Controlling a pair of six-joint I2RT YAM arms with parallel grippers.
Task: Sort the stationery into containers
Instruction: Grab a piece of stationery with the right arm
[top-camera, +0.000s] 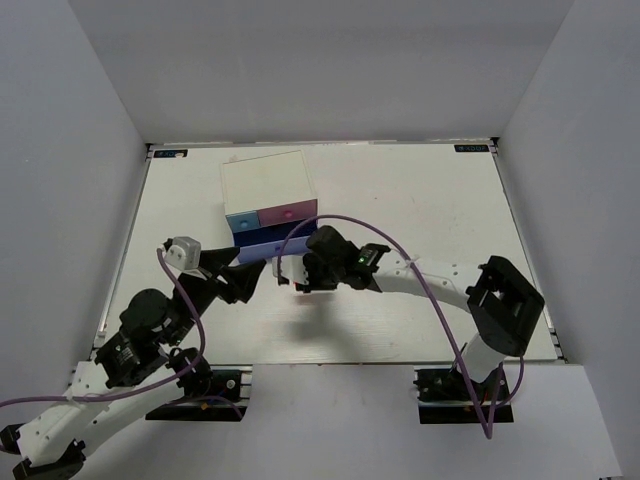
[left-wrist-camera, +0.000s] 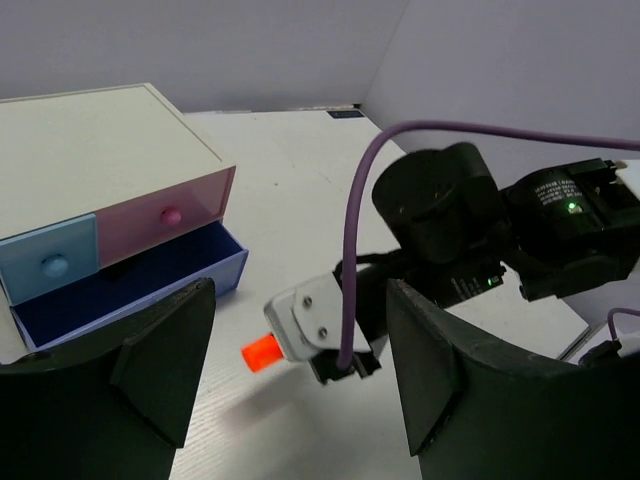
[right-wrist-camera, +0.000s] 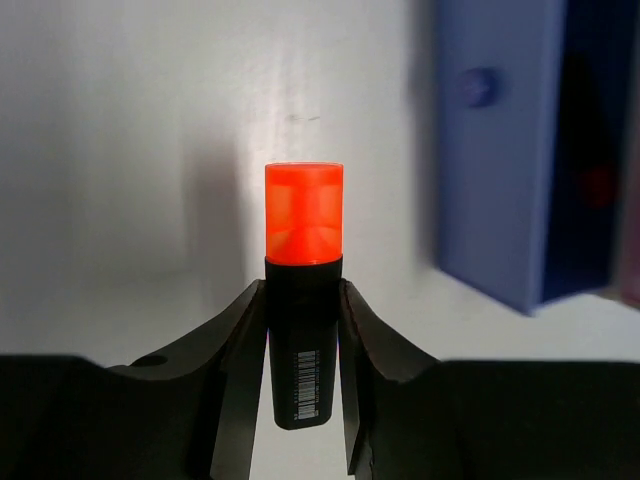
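While the left fingers (left-wrist-camera: 160, 370) gape empty, the right fingers (right-wrist-camera: 240, 340) clamp the orange-ended marker (right-wrist-camera: 303, 290).

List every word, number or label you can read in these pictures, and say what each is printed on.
Nothing reads clearly.
On the marker: a barcode with tiny digits, too small to read.
On the right arm's motor housing: white print, blurred.
On the left corner tag and right corner tag: print too small.
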